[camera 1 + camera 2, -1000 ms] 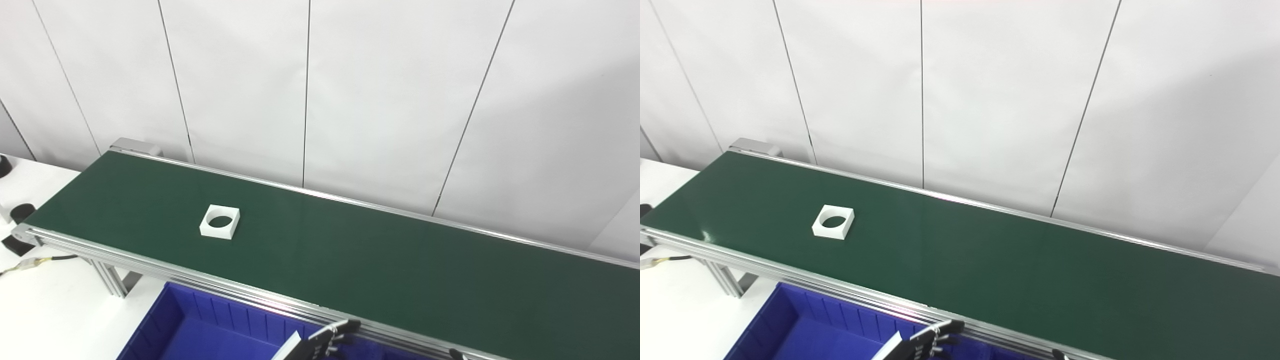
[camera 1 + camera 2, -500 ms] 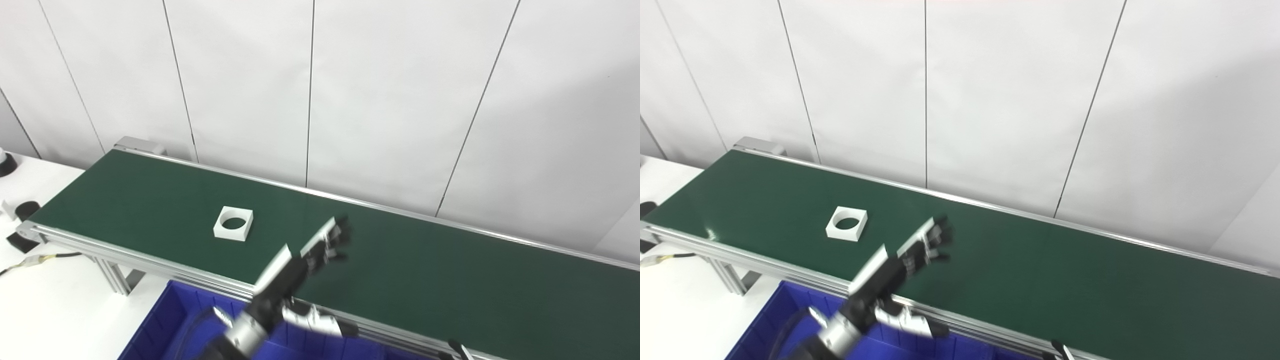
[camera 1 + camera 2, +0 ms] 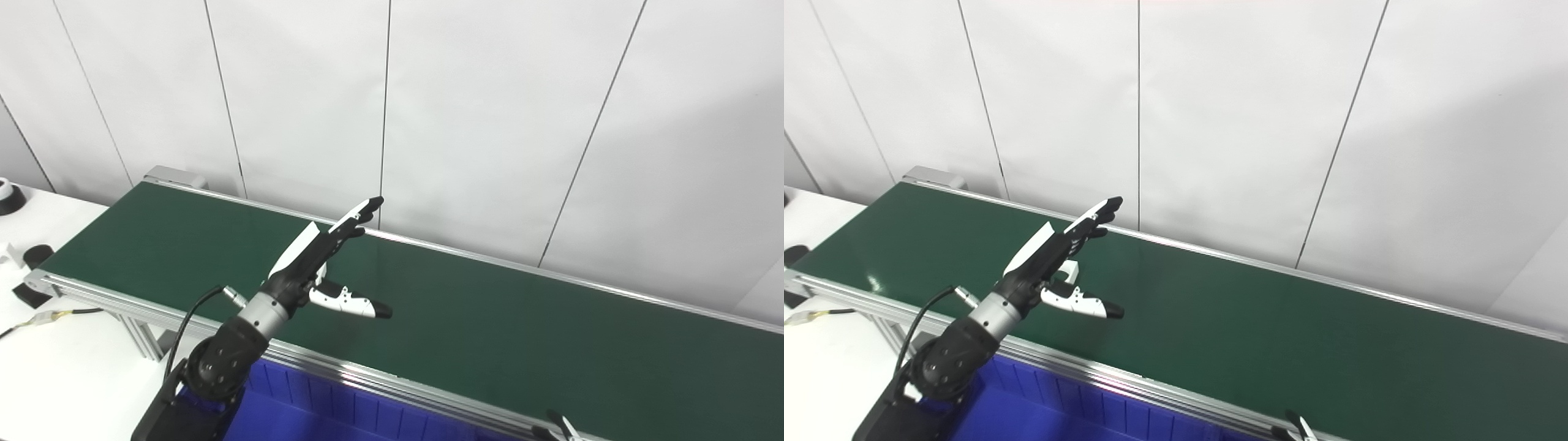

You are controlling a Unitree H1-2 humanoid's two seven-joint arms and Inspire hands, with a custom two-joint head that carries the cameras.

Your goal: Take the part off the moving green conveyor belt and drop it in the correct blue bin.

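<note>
My left hand (image 3: 313, 250) hovers above the green conveyor belt (image 3: 490, 331), open, fingers stretched toward the back wall and thumb sticking out to the right. The white square part with a round hole is almost wholly hidden behind that hand; only one corner (image 3: 1069, 267) shows, lying on the belt just under the palm. The hand holds nothing. Of my right hand only a fingertip (image 3: 560, 425) shows at the bottom edge, so its state is hidden. A blue bin (image 3: 343, 416) sits below the belt's near rail.
A white table at the left carries small black objects (image 3: 37, 254) and a cable (image 3: 49, 316). The belt's aluminium rail (image 3: 367, 376) runs between bin and belt. White wall panels stand close behind the belt.
My left hand rose from the bin's edge and swung left over the belt, now covering the part. The part rode rightward along the belt. The view shifted slightly.
</note>
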